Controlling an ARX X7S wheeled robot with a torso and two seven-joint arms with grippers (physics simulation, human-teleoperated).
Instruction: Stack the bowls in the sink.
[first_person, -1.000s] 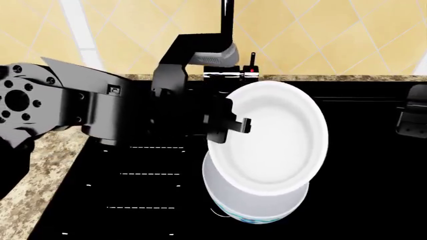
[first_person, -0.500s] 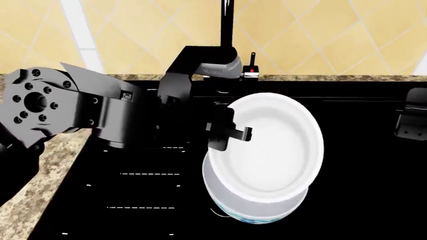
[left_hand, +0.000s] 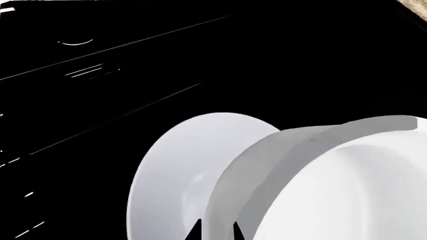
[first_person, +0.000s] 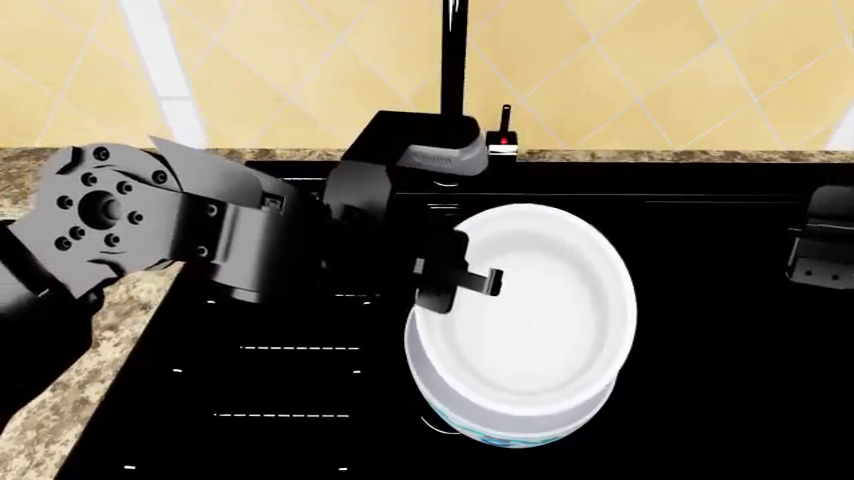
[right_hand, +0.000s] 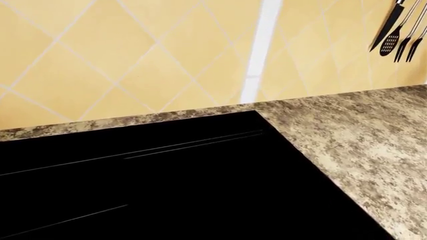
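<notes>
The plain white bowl (first_person: 541, 305) hangs tilted over the floral bowl (first_person: 514, 425), which stands in the black sink (first_person: 287, 400). Its lower edge sits at the floral bowl's rim. My left gripper (first_person: 461, 280) is shut on the plain bowl's left rim. In the left wrist view its dark fingertips (left_hand: 197, 231) pinch the grey rim of that bowl (left_hand: 347, 195), and a second white rounded surface (left_hand: 180, 175) shows beside it over the sink (left_hand: 100, 100). My right gripper (first_person: 817, 248) hangs at the sink's right edge, away from the bowls. Its jaws are not clear.
The tall black tap (first_person: 457, 60) rises behind the bowls, close to the left arm. Speckled stone counter (first_person: 94, 350) borders the sink on the left and shows in the right wrist view (right_hand: 360, 145). Yellow tiled wall (first_person: 267, 60) stands behind, with utensils (right_hand: 397, 30) hanging on it.
My left arm has moved right and down. The plain bowl has come lower and lies flatter over the floral bowl. The right gripper has moved slightly down.
</notes>
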